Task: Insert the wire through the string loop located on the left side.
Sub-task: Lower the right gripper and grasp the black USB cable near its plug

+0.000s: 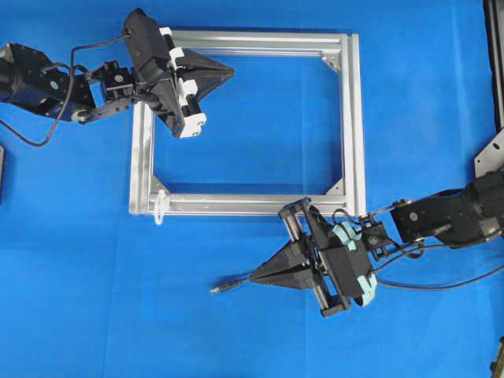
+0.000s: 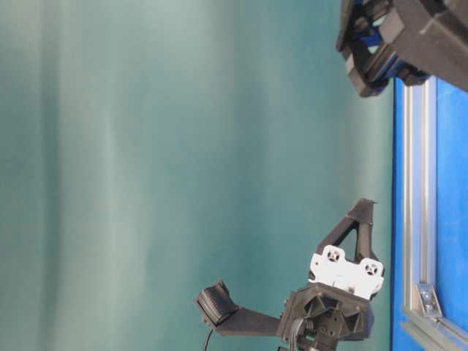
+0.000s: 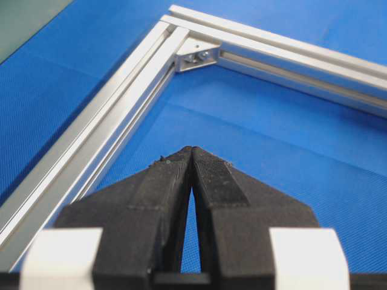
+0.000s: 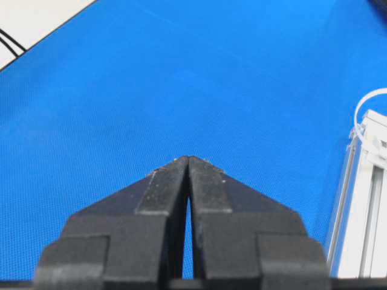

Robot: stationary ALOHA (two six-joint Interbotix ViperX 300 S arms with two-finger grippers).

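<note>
The wire's grey-black plug tip [image 1: 220, 288] lies on the blue mat, sticking out to the left from under my right gripper [image 1: 253, 277]. In the right wrist view that gripper [image 4: 189, 158] is shut, its tips meet, and no wire shows between them. The white string loop [image 1: 161, 206] hangs at the near left corner of the silver frame [image 1: 353, 118]; it also shows as a small loop [image 4: 369, 103] to the right of my right gripper. My left gripper [image 1: 231, 72] is shut and empty over the frame's far left part, its tips [image 3: 191, 148] above blue mat.
The frame's bars [image 3: 121, 115] run beside and ahead of the left gripper, with a corner bracket [image 3: 199, 55]. Black arm cables [image 1: 441, 283] trail right of the right arm. Open blue mat lies between the plug and the loop. The left arm [image 2: 344, 278] stands above the frame bar [image 2: 417, 183].
</note>
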